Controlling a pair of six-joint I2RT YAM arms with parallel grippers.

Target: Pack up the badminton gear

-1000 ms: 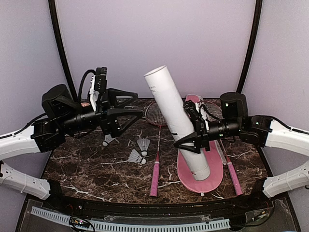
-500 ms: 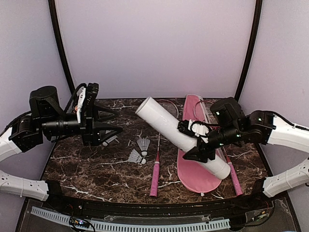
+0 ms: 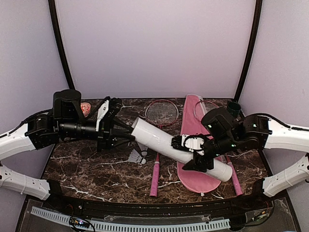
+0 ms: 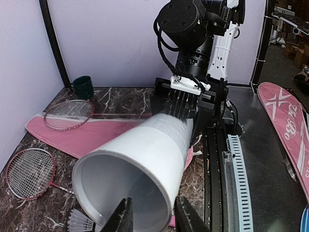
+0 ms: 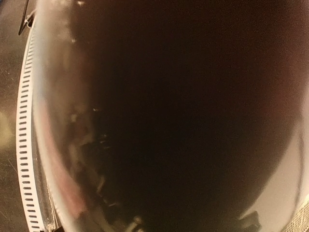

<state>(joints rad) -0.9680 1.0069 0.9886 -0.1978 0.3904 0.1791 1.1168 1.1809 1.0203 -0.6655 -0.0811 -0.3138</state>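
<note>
Top and wrist views of the marbled worktop (image 3: 87, 164). The white cardboard tube (image 3: 159, 142) is held clear of the worktop, slanting from its open end at centre-left to its far end over the pink bag (image 3: 193, 180). The right claw (image 3: 189, 151) is closed around the tube's middle, one finger on each side of it; the right wrist view shows mostly a dark, blurred surface. The left claw (image 3: 129, 135) is at the tube's open mouth with its fingers (image 4: 123, 217) closing. In the left wrist view they straddle the lower rim, one seemingly inside the mouth and the other outside, and neither presses the wall. The bag lies flat along the right half of the worktop. One red-framed racket (image 3: 161, 112) lies left of the bag with its pink handle toward the near edge. The second racket (image 3: 204, 109) overlaps the bag's right edge with its head. A shuttlecock (image 3: 136, 157) rests on the worktop just below the tube's open end, and a second shuttlecock (image 3: 144, 150) is partly hidden by the tube. A green cup (image 3: 234, 107) stands at the far right corner.
</note>
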